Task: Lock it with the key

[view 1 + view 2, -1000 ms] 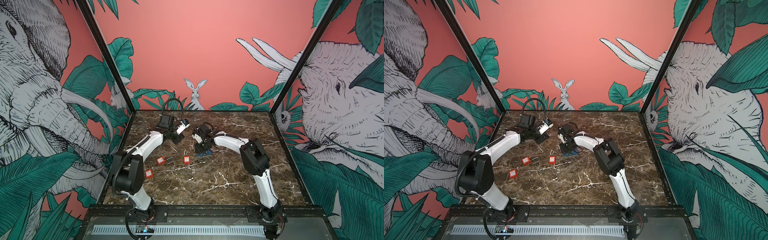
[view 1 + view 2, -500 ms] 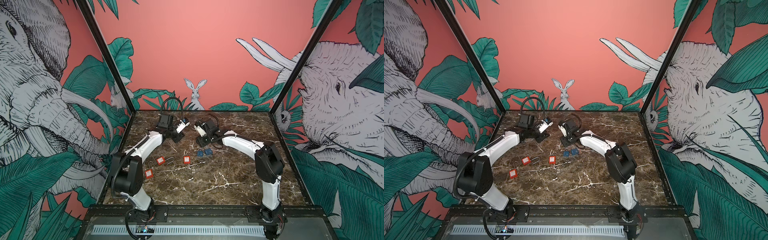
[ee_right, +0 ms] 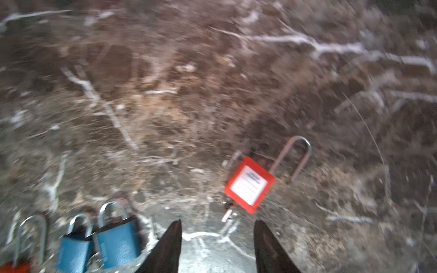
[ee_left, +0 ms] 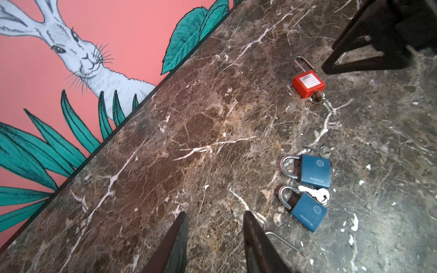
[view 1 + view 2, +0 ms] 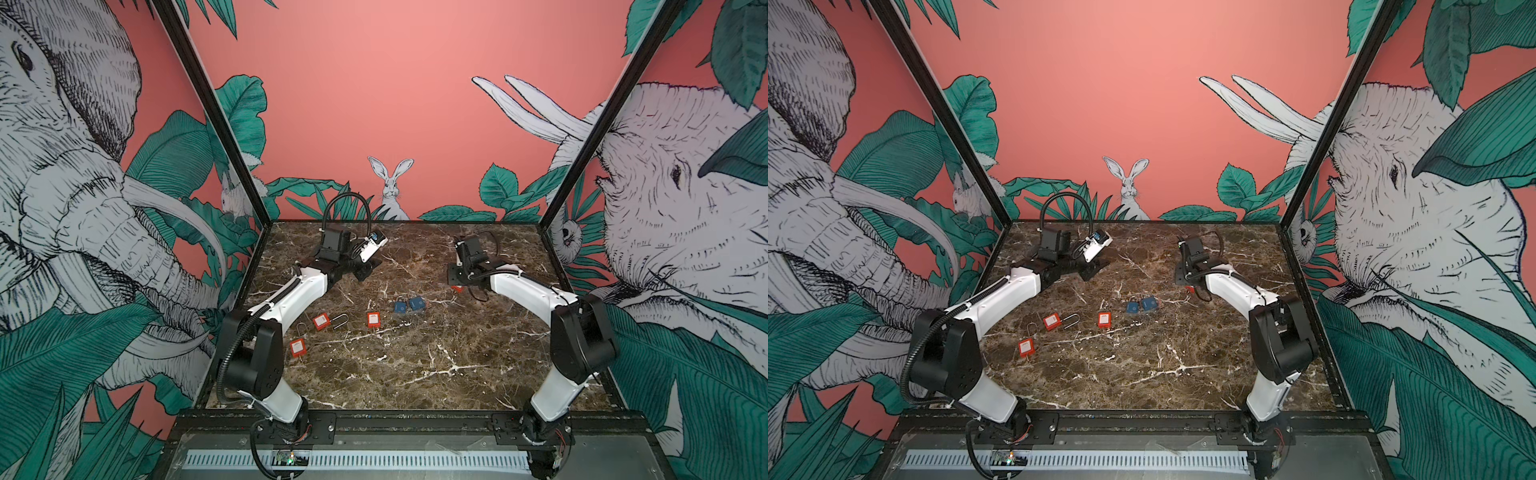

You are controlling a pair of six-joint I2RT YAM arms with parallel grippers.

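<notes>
**Marble top, empty grippers, loose padlocks**

Brown marble veined in white forms the tabletop [image 5: 415,374], the largest thing we see. Over it we find the white-and-black left arm [image 5: 291,295] stretched toward the back wall and the right arm [image 5: 523,286] bent inward. We see the left gripper [image 4: 214,214] with its fingers partly spread and nothing between them, above bare marble. The right gripper [image 3: 218,221] stands spread wider and is also empty, though its wrist view is blurred. Between the two grippers, near the middle of the table, we find the first blue padlock [image 4: 315,171] and the second blue padlock [image 4: 308,212] lying flat side by side, their steel shackles looking closed. To their left in both top views lie the long-shackled red padlock [image 5: 322,321], the middle red padlock [image 5: 373,320] and the front red padlock [image 5: 297,347]. A fourth red padlock [image 4: 308,85] lies near the right gripper, with a small key [image 4: 316,98] in its base. A silver key [image 4: 316,194] lies between the blue padlocks, and a smaller steel key [image 4: 324,151] just beside the first.
</notes>
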